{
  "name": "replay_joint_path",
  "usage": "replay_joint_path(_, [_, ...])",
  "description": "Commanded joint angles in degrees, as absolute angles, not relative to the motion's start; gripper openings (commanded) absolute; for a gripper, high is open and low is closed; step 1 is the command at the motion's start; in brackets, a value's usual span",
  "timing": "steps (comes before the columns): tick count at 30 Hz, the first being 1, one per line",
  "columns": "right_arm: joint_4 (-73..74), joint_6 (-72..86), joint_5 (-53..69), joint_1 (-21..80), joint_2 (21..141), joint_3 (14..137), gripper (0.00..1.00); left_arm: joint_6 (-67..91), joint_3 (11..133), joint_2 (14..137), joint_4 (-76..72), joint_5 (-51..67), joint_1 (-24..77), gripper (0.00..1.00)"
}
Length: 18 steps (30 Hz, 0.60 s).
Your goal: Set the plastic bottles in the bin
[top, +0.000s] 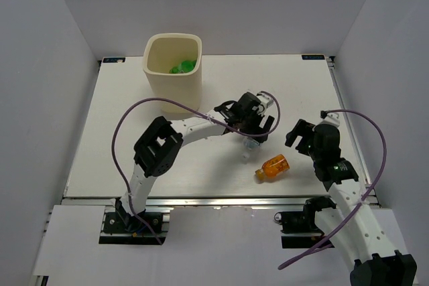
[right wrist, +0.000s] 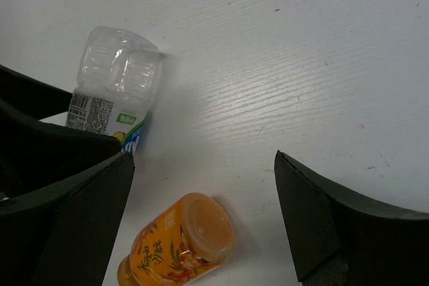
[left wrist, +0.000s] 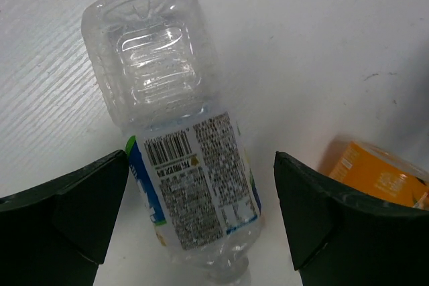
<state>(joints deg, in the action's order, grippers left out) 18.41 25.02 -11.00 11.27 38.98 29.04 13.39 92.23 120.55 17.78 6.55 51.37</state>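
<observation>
Nearest the arms, the orange bottle [top: 273, 167] lies on its side on the table [top: 134, 145]. The right hand [top: 299, 136] is near it, open and holding nothing. A little farther, the clear bottle [top: 249, 149] with the blue label lies flat between the spread fingers of the left hand [top: 251, 137] — also open. Toward the far edge stands the bin [top: 173, 92] — a green bottle [top: 182, 66] inside.

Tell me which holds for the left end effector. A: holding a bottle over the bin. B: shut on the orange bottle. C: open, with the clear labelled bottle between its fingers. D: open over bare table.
C: in the left wrist view the left end effector is open, a gap on each side of the clear labelled bottle; the orange bottle lies off to one side.
</observation>
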Motion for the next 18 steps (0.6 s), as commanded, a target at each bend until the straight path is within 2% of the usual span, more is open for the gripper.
replay_joint_path(1, [17.3,24.2,-11.8,11.0,37.4,28.9,0.89,12.8,96.8,122.2,20.6,2.7,52.3,0.98])
replay_joint_path(6, [17.4,23.7,-12.1,11.1,37.0,29.2,0.89,12.8,99.1,125.0,21.2,-3.6,52.3,0.98])
replay_joint_path(9, [17.4,23.6,-12.4,11.1,37.0,29.1,0.89,12.5,101.7,126.5,23.4,-4.7,52.3,0.91])
replay_joint_path(10, [17.4,23.7,-12.5,11.1,37.1,29.2,0.89,12.6,102.2,126.5,24.2,-5.6,52.3,0.78])
replay_joint_path(12, [17.3,23.6,-12.5,11.0,37.0,29.1,0.89,12.4,103.0,125.4,24.3,-7.1,52.2,0.63])
replay_joint_path(13, [17.1,23.6,-12.4,11.0,37.1,29.0,0.89,11.9,103.2,124.8,24.0,-7.7,52.3,0.49])
replay_joint_path(18, [15.7,22.9,-6.3,11.0,36.9,28.6,0.89,7.9,108.7,121.5,24.8,-12.8,51.5,0.44])
